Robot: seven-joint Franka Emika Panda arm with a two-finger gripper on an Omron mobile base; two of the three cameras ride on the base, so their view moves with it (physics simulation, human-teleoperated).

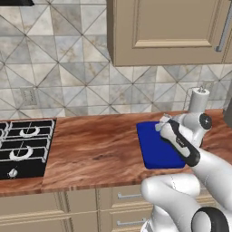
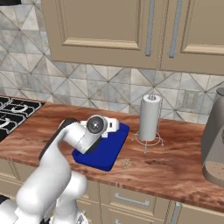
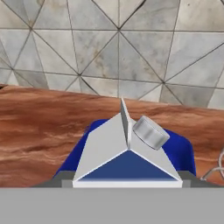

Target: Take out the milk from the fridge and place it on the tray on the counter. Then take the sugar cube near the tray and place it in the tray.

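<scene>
Right base view, left to right: gripper [image 2: 114, 127] over the tray [image 2: 103, 153] on the counter [image 2: 175, 164], sugar cube [image 2: 126, 163] just beside the tray's right edge, then paper-towel roll [image 2: 149, 117]. Hand view: milk [image 3: 127, 153] pinched between the fingers, above the tray.

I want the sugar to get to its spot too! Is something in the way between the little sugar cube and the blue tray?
Nothing visible is. The sugar cube lies on the bare counter just off the tray's right front corner. The paper-towel roll stands farther back, off that short path.
</scene>
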